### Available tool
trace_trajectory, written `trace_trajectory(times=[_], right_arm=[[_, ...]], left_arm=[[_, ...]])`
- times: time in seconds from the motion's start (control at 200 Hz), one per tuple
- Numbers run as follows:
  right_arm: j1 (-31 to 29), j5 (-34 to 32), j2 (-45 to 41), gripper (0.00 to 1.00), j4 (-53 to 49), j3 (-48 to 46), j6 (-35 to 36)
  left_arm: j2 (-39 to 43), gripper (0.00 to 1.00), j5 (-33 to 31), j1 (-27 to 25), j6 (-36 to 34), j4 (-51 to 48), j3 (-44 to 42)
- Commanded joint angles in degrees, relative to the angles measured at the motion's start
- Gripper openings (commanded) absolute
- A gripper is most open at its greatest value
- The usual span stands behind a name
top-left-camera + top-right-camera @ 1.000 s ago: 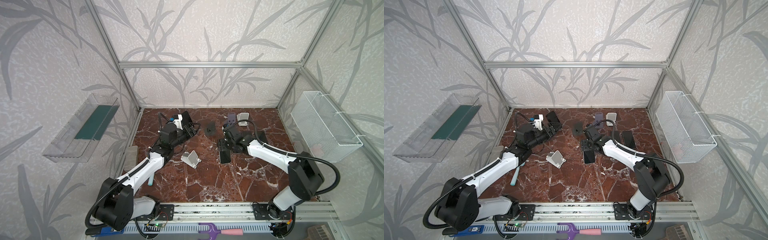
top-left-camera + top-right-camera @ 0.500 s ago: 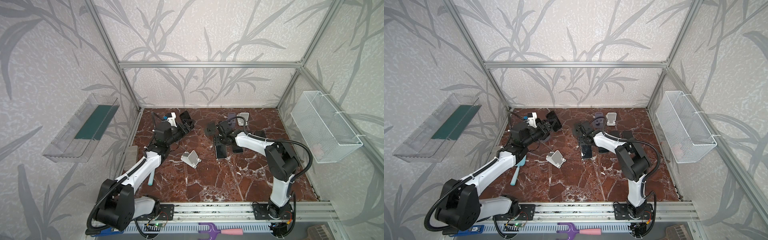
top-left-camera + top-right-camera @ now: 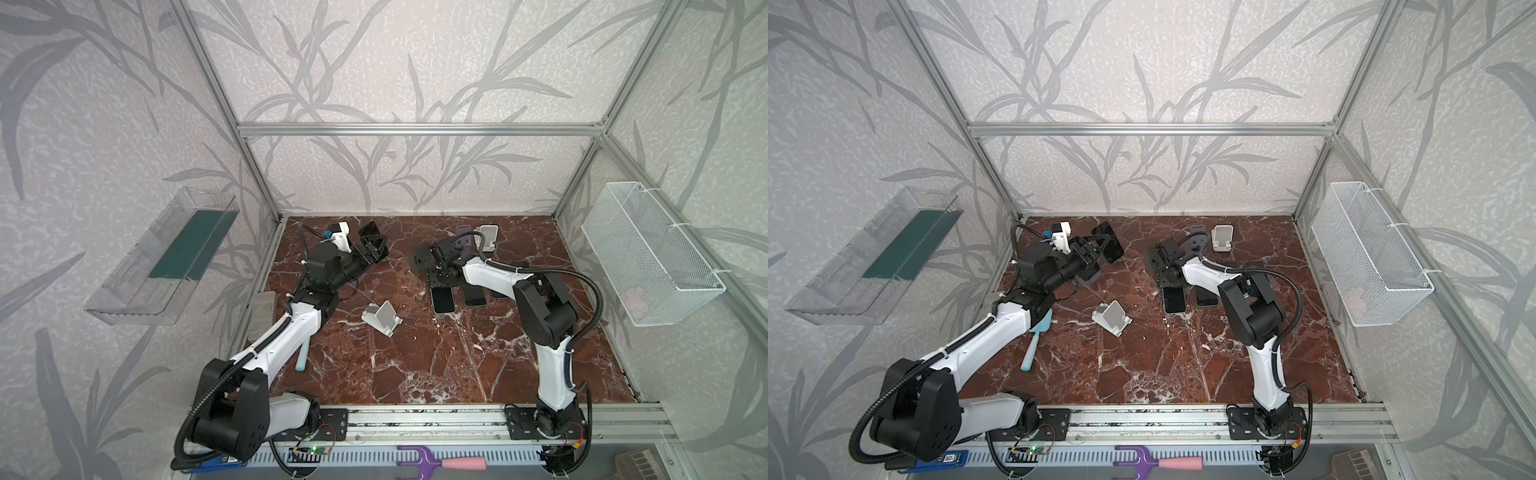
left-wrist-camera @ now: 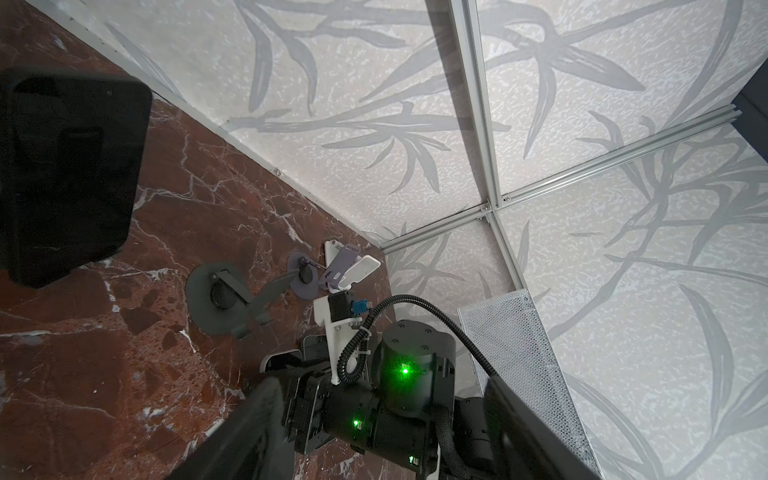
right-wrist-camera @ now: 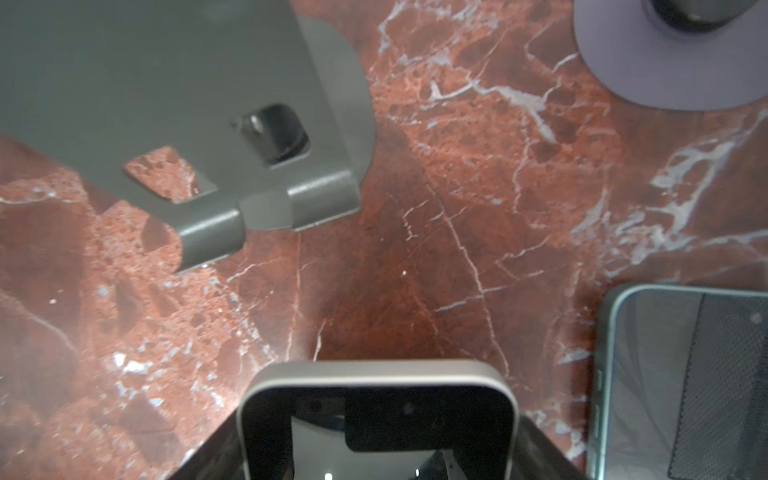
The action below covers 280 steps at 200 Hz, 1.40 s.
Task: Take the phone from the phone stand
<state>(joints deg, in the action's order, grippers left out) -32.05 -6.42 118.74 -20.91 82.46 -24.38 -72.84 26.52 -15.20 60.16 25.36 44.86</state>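
R end effector (image 3: 439,275), clenched on the silver-edged phone (image 5: 376,399), is holding it flat on the table (image 3: 415,365) beside another phone (image 5: 685,382), clear of the empty grey stand (image 5: 187,104), prob. to park it. L end effector (image 3: 1098,248), jaws apart, empty, is hovering by a propped black phone (image 4: 66,174).

This is a robotics lab test cell: an aluminium frame (image 3: 415,129) and leaf-patterned wall panels (image 3: 374,62) box in a red marble counter (image 3: 415,365). A left arm (image 3: 286,336) and a right arm (image 3: 552,365) are bolted to a slotted rail (image 3: 415,419) along the counter's front edge. A wire basket (image 3: 648,257) hangs on the wall right of the counter and a clear plastic tray (image 3: 137,282) left of it.
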Motion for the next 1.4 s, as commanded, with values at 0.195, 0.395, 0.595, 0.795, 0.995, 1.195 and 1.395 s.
trace_trajectory(times=[0.195, 0.395, 0.595, 0.795, 0.995, 1.195, 1.395], right_arm=[[-0.9, -4.83, 3.32, 0.65, -2.16, 1.03, 0.14], [-0.83, -5.26, 4.19, 0.67, -2.26, 1.48, 0.12], [-0.88, -7.15, 5.78, 0.69, -4.03, 2.86, -0.29], [-0.89, -8.2, 6.27, 0.71, -4.64, 2.91, -3.24], [-0.96, -8.96, 7.12, 0.73, -5.03, 2.88, -4.8], [-0.99, -8.36, 7.38, 0.75, -5.01, 2.79, -4.41], [-0.94, -8.61, 6.88, 0.76, -5.82, 2.08, -3.83]], left_arm=[[1.57, 0.77, 0.15, -0.11, -0.31, 1.44, 0.65], [0.9, 0.77, 0.44, -0.03, 0.02, 1.53, 0.6], [0.77, 0.77, 0.43, 0.0, 0.01, 1.67, 0.66], [0.68, 0.77, 0.24, 0.08, 0.17, 1.63, 0.44], [-0.06, 0.76, 0.89, 0.08, 1.27, 2.7, 0.35], [0.03, 0.77, 0.89, 0.17, 1.27, 2.76, 0.37], [-0.04, 0.77, 1.08, 0.23, 1.79, 2.84, 0.4]])
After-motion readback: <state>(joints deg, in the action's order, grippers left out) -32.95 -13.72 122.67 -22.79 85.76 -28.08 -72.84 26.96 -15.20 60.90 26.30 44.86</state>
